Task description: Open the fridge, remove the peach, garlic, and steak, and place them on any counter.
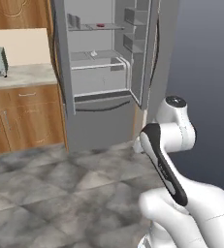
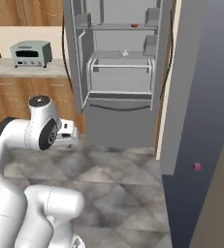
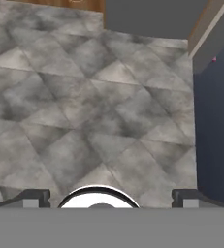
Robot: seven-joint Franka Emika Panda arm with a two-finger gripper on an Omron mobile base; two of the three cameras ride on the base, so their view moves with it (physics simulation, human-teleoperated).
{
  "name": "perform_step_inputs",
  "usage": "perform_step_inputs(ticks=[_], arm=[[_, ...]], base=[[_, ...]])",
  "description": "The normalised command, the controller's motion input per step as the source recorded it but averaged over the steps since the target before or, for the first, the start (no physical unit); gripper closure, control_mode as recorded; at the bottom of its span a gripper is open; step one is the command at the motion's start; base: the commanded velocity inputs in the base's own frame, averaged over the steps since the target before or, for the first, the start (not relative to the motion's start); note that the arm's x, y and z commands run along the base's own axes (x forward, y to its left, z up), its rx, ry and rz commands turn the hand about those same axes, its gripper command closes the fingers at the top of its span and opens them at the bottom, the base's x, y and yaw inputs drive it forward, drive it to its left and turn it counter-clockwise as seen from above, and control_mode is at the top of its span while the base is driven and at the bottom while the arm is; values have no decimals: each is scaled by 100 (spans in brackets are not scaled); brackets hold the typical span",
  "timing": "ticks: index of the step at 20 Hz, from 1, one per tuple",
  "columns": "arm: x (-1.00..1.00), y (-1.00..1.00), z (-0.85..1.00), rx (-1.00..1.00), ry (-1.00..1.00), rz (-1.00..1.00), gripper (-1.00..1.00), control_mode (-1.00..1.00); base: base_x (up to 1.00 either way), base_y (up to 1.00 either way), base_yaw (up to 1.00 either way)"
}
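The gripper [image 3: 111, 196] points down at the floor [image 3: 84, 106], its two dark finger tips set wide apart with nothing between them. That floor is grey stone tile with a mottled, cloudy surface, laid in diamond-set squares.

Farther off stands the fridge [image 1: 104, 72], a tall smooth grey box with both upper doors swung open and its bottom drawer shut. Inside are flat pale shelves, door bins and a white crisper drawer. On the top shelf lies the steak [image 1: 101, 25], a tiny flat bright red slab. One shelf lower sits the garlic [image 2: 125, 53], a very small whitish bulb, too small to show detail.

To the left of the fridge runs a marble-look counter [image 1: 19, 76] over warm wood cabinet doors with slim metal handles. A boxy pale-green toaster oven [image 2: 31, 53] rests on it.
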Motion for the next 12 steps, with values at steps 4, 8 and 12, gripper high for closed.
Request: perform_step_inputs(ticks=[4, 8, 12], arm=[[0, 0, 0, 0, 0, 0, -100, 100], [0, 0, 0, 0, 0, 0, -100, 100], [0, 0, 0, 0, 0, 0, -100, 100]], base=[[100, 0, -2], [100, -6, 0], [100, -28, 1]])
